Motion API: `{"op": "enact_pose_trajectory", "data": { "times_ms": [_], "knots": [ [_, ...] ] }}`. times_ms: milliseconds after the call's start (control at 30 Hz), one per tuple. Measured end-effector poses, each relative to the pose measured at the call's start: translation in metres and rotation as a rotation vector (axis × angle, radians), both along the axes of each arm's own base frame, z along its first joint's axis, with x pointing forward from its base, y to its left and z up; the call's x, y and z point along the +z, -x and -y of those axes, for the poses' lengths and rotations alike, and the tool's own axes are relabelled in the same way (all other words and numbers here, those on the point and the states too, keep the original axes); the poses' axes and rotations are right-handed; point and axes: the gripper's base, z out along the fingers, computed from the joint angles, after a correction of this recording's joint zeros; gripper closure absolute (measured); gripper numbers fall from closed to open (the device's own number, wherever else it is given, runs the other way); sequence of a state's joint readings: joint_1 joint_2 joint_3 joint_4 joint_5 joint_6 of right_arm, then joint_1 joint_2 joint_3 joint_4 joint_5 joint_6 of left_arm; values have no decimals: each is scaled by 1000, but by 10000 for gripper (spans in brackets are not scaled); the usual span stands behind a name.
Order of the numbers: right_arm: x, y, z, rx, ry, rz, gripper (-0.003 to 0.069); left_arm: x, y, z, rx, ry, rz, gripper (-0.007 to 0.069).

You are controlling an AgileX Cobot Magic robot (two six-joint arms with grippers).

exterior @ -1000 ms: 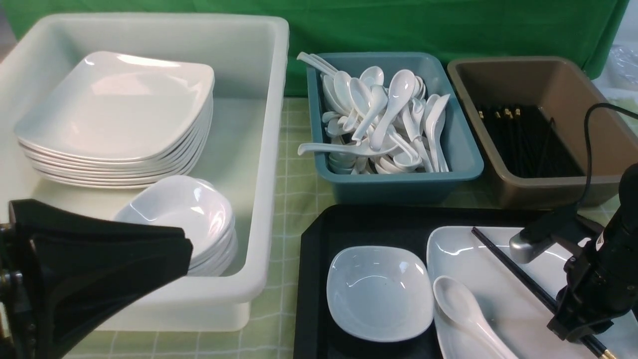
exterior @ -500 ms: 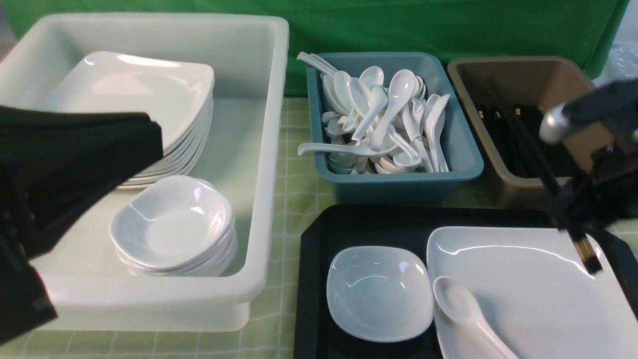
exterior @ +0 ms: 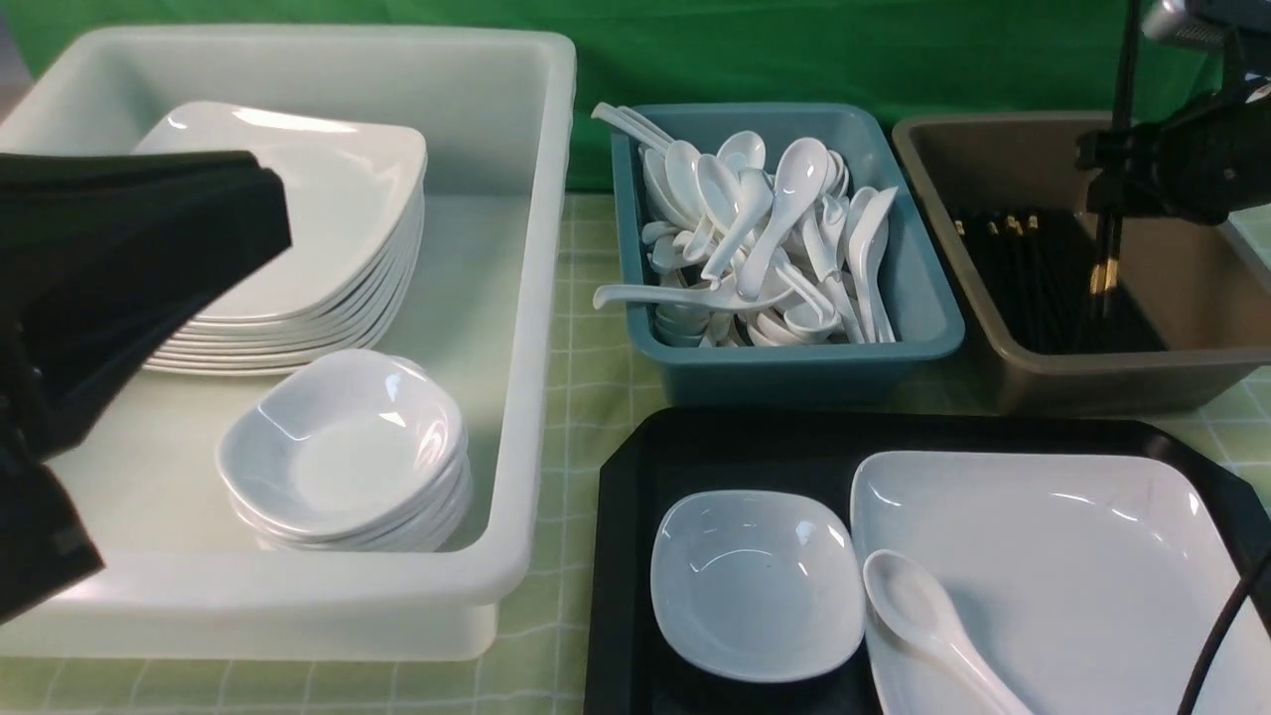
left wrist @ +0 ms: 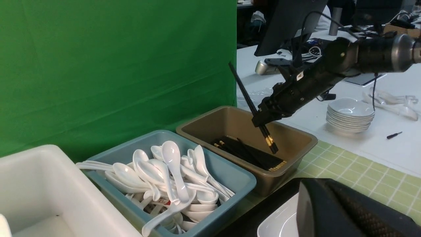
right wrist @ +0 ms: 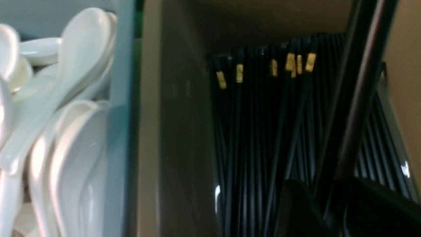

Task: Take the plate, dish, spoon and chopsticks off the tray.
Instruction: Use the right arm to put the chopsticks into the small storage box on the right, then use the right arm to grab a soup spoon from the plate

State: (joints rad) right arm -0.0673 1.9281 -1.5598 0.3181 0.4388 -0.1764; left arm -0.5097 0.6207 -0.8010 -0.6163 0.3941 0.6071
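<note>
Progress: chopsticks [exterior: 1104, 258] are off the tray [exterior: 626, 556], held steeply over the brown tub [exterior: 1092, 382]; dish [exterior: 755, 581], spoon [exterior: 923, 621] and plate [exterior: 1072, 576] are left on it.
Left pincer [exterior: 268, 204]: together, nothing in it.
White tub [exterior: 536, 298]: stacked plates [exterior: 328, 189], stacked bowls [exterior: 343, 447].
Teal tub [exterior: 923, 318]: spoon pile [exterior: 765, 228].
Right pincer [exterior: 1112, 174]: chopsticks between its jaws; clamped or freed, cannot tell.

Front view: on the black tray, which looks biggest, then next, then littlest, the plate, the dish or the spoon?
1. plate, though cut off by the picture's edge.
2. dish.
3. spoon, also cut off.
</note>
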Motion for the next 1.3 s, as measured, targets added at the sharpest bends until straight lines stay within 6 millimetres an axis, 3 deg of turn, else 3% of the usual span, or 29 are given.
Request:
{"op": "enact_pose_trajectory", "data": {
  "times_ms": [100,167,300,333,400,467,500,567,600,633,667,700,733,833,967,1233,1300],
  "knots": [
    [1,2,1,14,21,-23,176,-2,0,0,0,-26,1,613],
    [12,10,0,32,28,-45,156,-4,0,0,-5,-48,-4,613],
    [39,38,-10,125,45,-137,245,-10,1,1,-17,-103,-18,613],
    [50,58,-21,195,56,-196,307,-13,1,1,-23,-135,-27,613],
    [56,83,-41,284,68,-247,355,-13,1,0,-23,-151,-26,613],
    [47,118,-66,407,86,-336,381,-14,1,0,-24,-160,-27,613],
    [43,120,-68,422,89,-353,381,-14,1,0,-24,-161,-26,613],
    [20,159,-94,549,120,-450,368,-14,1,0,-24,-165,-27,613],
    [1,181,-104,611,153,-508,340,-15,1,0,-25,-169,-28,613],
    [-2,183,-104,612,158,-510,330,-15,1,0,-25,-170,-28,613],
    [-25,202,-113,673,209,-547,282,-15,1,0,-26,-171,-29,613],
    [-31,205,-113,678,218,-552,269,-15,1,0,-26,-171,-29,613],
    [-52,218,-117,711,250,-567,223,-15,1,0,-27,-172,-30,613],
    [-76,227,-120,724,280,-525,160,-15,1,0,-26,-173,-30,613],
    [-91,226,-121,713,293,-477,158,-15,1,0,-26,-174,-29,613],
    [-100,218,-122,723,330,-458,310,-15,1,0,-28,-175,-32,613],
    [-99,217,-122,726,338,-448,402,-15,1,0,-28,-176,-32,613]
  ]
}}
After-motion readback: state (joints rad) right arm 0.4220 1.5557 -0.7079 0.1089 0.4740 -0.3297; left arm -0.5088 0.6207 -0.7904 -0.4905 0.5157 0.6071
